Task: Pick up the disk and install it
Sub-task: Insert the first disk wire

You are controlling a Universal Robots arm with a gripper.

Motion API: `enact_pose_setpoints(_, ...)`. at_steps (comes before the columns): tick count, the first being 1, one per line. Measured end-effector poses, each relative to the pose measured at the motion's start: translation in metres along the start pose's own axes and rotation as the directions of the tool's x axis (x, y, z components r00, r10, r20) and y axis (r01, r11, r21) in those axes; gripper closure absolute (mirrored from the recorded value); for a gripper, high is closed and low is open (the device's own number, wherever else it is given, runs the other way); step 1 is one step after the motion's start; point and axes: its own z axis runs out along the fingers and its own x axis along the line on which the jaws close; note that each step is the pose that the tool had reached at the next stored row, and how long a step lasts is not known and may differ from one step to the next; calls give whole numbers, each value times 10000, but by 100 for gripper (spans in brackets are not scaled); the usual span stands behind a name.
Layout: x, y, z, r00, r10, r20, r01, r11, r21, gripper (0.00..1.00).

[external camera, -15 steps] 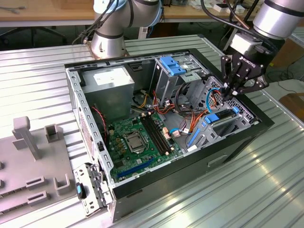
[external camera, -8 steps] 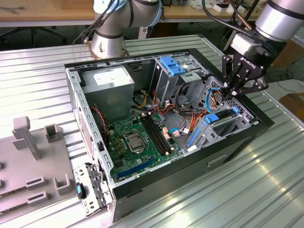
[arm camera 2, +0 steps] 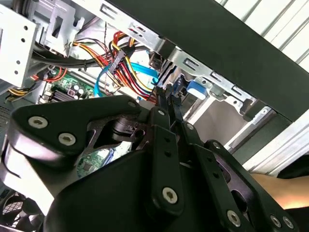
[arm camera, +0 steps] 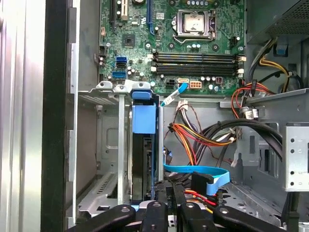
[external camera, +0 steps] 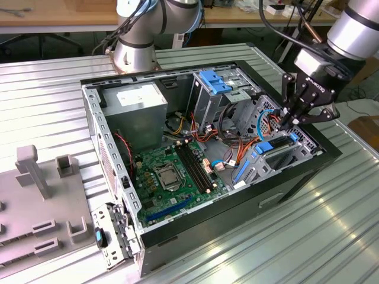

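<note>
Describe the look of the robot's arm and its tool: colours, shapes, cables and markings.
The arm is built of rounded silver-grey tubes with grey joint housings. Black cables loop toward its wrist. The tool is black, with a blocky body carrying white lettering and flat link bars joined by round silver pins.

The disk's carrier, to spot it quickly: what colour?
The carrier is bright blue, clearest in the first wrist view.

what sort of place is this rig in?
Likely a robotics lab bench: an opened desktop PC case lies on a ribbed metal table, a robot arm's base stands behind it, with a wooden workbench beyond.
</note>
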Motion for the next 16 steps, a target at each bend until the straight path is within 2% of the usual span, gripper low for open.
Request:
enact_pose_setpoints(2,31,0,11,9999,157,6,-157,9999,-5,83)
enact_pose_setpoints(3,67,7,15,9998,194,22,-194,9998,-6,83)
enact_pose_setpoints(5,110,37,16,9998,192,67,-192,9998,-6,83)
enact_pose_setpoints(8,168,113,19,9998,192,76,-192,9998,-6,83)
enact_pose_setpoints(12,169,113,30,9998,172,124,-172,9999,-3,83)
enact_pose_setpoints(13,168,113,33,9997,167,162,-168,9998,58,83)
enact_pose_setpoints(14,169,113,34,9997,163,171,-165,9998,137,83)
enact_pose_setpoints(16,169,112,34,9997,161,170,-164,9998,150,83)
